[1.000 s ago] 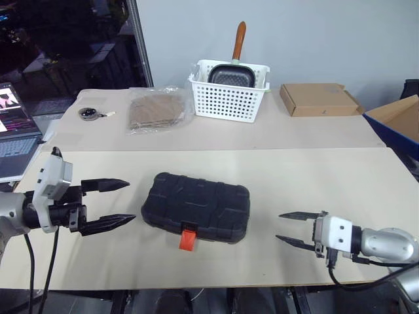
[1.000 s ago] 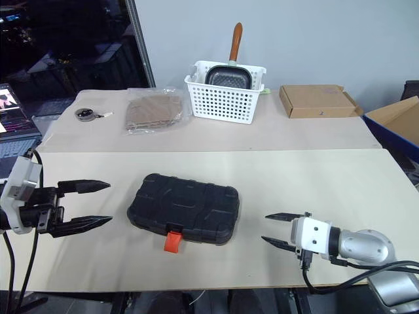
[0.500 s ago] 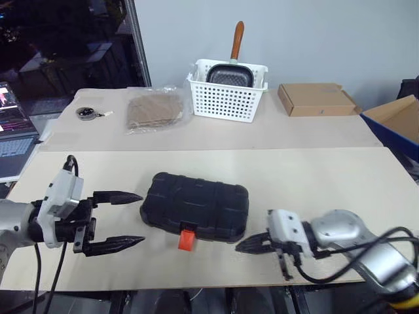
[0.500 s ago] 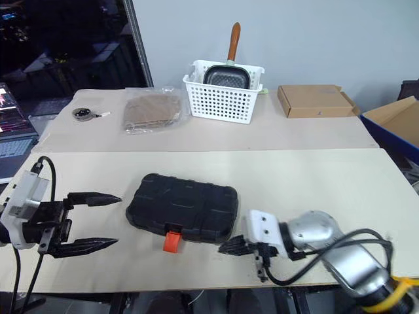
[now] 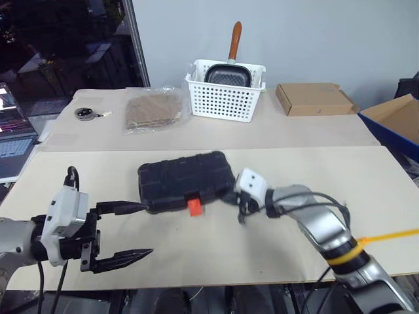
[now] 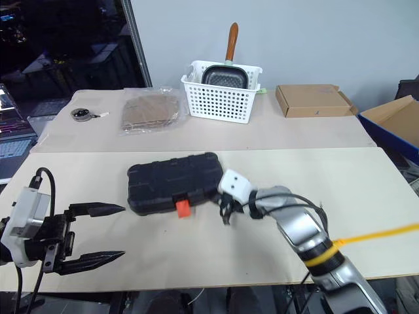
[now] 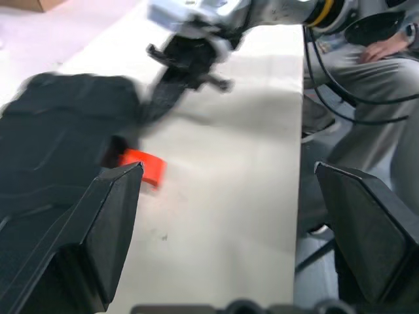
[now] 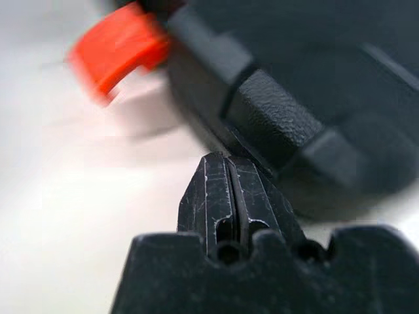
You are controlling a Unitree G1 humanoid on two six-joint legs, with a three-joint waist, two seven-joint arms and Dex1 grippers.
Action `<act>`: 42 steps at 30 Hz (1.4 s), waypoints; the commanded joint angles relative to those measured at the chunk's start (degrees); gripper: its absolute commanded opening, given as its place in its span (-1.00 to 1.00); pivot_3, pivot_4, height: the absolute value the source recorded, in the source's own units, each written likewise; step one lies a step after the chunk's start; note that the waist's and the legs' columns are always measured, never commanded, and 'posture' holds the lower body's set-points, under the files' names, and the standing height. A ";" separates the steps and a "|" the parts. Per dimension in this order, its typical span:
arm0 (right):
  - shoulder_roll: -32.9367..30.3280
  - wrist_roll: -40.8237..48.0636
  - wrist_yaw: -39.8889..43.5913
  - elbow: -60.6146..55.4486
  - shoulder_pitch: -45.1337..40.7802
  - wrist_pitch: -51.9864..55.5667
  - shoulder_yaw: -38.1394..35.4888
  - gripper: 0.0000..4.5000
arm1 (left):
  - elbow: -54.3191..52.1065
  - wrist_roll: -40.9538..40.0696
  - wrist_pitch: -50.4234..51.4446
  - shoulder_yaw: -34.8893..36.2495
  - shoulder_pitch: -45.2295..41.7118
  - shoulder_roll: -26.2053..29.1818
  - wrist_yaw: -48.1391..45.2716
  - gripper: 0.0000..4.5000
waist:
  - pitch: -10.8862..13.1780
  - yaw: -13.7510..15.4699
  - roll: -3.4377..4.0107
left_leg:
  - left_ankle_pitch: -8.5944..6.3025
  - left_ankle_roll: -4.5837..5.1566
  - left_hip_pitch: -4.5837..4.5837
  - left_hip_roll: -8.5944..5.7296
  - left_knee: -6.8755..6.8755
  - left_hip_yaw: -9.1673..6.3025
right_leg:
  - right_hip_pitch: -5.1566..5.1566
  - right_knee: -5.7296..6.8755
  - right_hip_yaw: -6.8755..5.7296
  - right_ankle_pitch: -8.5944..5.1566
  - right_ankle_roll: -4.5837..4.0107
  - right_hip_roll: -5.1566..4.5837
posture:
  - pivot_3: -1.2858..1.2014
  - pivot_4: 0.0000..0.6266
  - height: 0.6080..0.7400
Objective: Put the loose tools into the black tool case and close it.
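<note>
Lengthwise, the shut black tool case runs roughly along the tabletop's front edge, orange latch facing it; right gripper pressed shut, empty, at its right end; left gripper wide, empty.

The right gripper, fingers pressed together, has its tips at the right end of the closed black tool case. The case's orange latch sits just left of those tips. The left gripper gapes wide, the case beyond its upper fingertip.
</note>
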 commanded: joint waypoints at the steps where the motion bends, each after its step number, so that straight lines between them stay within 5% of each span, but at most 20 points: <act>1: 5.43 -2.55 -7.03 8.57 -4.42 -3.32 -3.29 -0.96 | -1.71 -2.06 1.67 -1.90 -3.14 -0.97 7.21 1.00 | 0.00 0.04 0.00 | 0.00 0.00 0.00 0.01 -0.02 -0.03 | 0.00 0.01 -0.01 0.06 -0.12 0.03 | 0.03 -0.52 1.00; 8: 5.40 1.84 -3.72 0.28 -0.85 2.66 -7.03 -0.96 | -1.58 -3.69 5.64 -8.82 -10.97 -3.66 20.60 1.00 | -0.01 0.05 0.02 | -0.08 0.00 -0.23 0.00 -0.13 -0.06 | -0.12 -0.03 -0.01 0.11 -0.15 -0.03 | 0.03 -0.52 1.00; 17: 0.69 14.29 2.40 -19.37 6.05 18.70 -9.04 0.41 | 6.44 4.94 7.97 -23.28 -23.37 -11.10 34.86 1.00 | -0.01 0.05 0.01 | -0.21 0.06 -0.53 -0.15 -0.13 -0.25 | -0.21 -0.20 -0.13 0.03 0.02 -0.14 | 0.03 -0.52 1.00; 30: 13.27 9.24 -12.61 -11.04 1.07 25.48 -5.12 0.41 | 24.45 17.30 -2.67 -29.67 -24.27 -7.83 20.56 1.00 | -0.01 0.27 0.02 | -0.17 0.01 -0.58 -0.18 -0.13 -0.24 | -0.33 -0.15 -0.18 0.02 0.00 -0.13 | 0.03 -0.52 1.00; 42: 13.30 7.11 -14.82 -11.77 0.28 27.12 -3.26 0.41 | 24.61 19.07 -3.59 -29.78 -24.54 -8.89 18.87 1.00 | -0.01 0.20 0.02 | -0.18 0.03 -0.64 -0.18 -0.13 -0.24 | -0.42 -0.09 -0.16 0.02 0.01 -0.16 | 0.03 -0.52 1.00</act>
